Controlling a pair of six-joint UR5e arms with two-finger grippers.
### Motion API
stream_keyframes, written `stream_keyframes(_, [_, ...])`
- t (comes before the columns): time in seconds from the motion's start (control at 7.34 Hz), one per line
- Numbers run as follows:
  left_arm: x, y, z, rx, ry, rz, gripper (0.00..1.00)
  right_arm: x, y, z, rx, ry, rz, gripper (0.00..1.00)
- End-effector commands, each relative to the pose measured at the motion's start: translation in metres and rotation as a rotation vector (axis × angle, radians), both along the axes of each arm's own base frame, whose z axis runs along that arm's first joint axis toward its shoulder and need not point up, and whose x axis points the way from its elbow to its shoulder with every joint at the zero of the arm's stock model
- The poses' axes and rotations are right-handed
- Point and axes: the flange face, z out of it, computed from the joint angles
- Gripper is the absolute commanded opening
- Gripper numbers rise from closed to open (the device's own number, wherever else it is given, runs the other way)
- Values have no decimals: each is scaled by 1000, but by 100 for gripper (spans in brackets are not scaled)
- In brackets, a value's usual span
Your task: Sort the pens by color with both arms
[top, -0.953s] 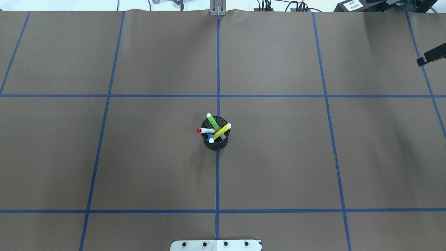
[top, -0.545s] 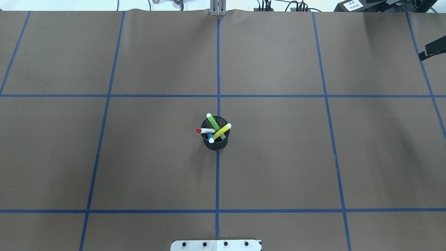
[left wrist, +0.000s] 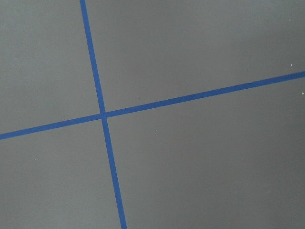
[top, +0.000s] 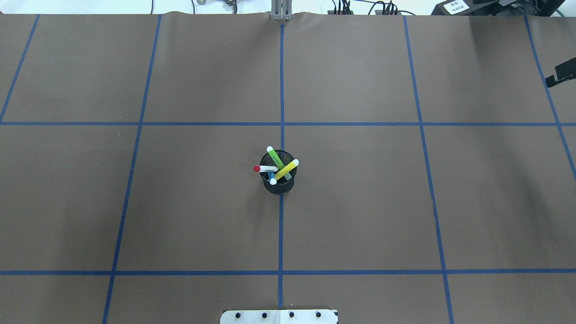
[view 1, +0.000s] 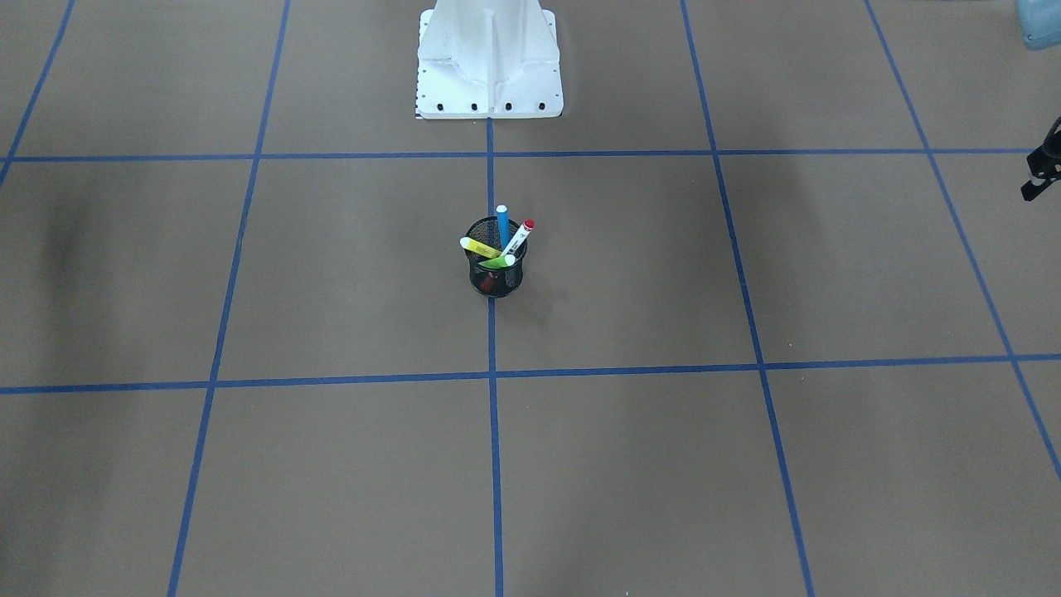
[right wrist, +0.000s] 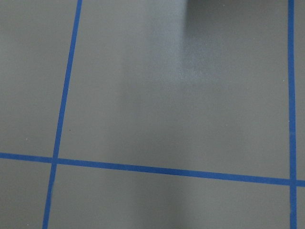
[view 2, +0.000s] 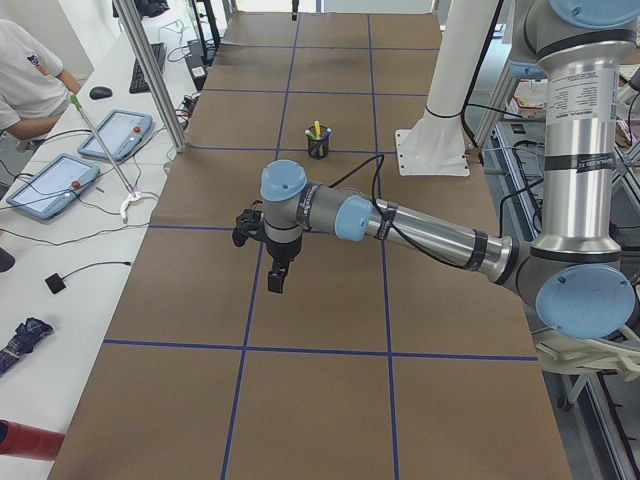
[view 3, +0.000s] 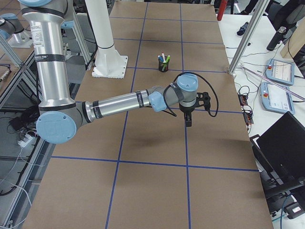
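Observation:
A black wire-mesh cup (top: 279, 185) (view 1: 495, 280) stands at the table's centre on a blue tape line. It holds the pens: green (top: 275, 157), yellow (top: 288, 169), red with a white label (top: 263, 168) and blue (top: 272, 177), all leaning outward. Both arms hang over the table's ends, far from the cup. Only a black edge of my right gripper (top: 560, 74) shows at the overhead view's right border. Likewise, just a black bit of my left gripper (view 1: 1043, 170) shows in the front view. I cannot tell whether either is open or shut. Both wrist views show only brown table and tape.
The white pedestal base (view 1: 489, 75) stands behind the cup on the robot's side. Blue tape lines (top: 281, 123) grid the brown table cover. A person (view 2: 20, 70) sits at a side bench with tablets opposite the robot. A laptop (view 3: 286, 148) lies on that same side, near the right end.
The black edge of my right gripper has slid a little further out toward the overhead view's right border. The cup and pens have not moved.

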Motion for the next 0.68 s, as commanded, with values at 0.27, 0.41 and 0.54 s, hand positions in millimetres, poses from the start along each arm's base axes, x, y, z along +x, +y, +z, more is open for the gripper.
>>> stream_keyframes(0.27, [0, 8, 9, -14, 1, 3, 100, -3, 14, 10, -36, -58, -31, 100])
stream_keyframes(0.41, [0, 8, 10, -16, 2, 5, 100, -20, 12, 2, -33, -84, -67, 100])
stream_keyframes(0.54, [1, 8, 8, -14, 9, 7, 100, -44, 9, -27, 0, -99, -100, 100])
